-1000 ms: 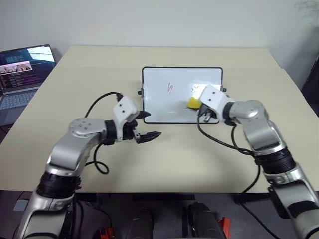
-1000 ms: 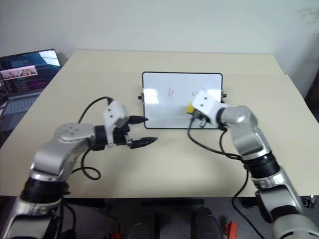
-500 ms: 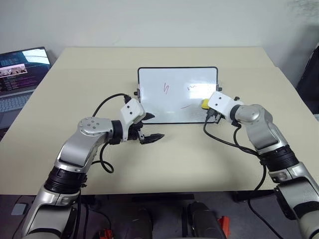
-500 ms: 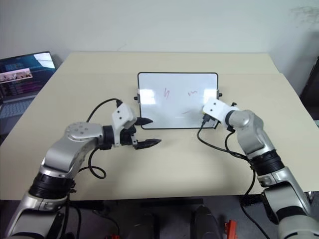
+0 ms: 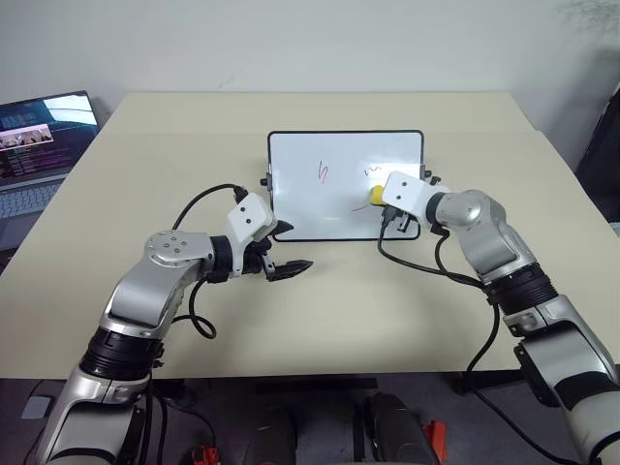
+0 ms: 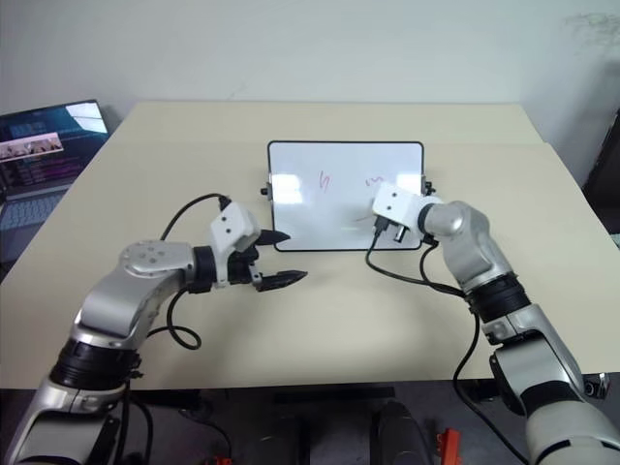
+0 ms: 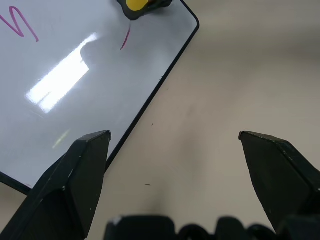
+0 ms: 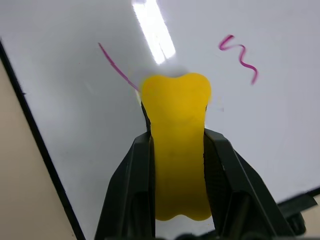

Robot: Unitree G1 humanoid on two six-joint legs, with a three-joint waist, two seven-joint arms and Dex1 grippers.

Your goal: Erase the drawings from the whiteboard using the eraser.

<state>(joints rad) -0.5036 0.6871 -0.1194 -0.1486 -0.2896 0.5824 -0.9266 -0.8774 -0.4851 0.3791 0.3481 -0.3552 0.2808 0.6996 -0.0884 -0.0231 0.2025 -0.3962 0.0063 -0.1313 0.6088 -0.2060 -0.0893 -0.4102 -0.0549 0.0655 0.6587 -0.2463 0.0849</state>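
Both our arms share one build: rounded silver-grey shells at the shoulder and elbow, with black ribbed collars between the sections. Behind the fingers, each wrist ends in a boxy white housing; the one on the left gripper (image 5: 289, 264) shows two small dark screw dots on its face, as does the one on the right gripper (image 6: 372, 219). A black cable loops out from behind each white box and runs back along the forearm. Our fingers (image 7: 80, 172) are matte black, broad at the base and tapering to blunt wedge tips.
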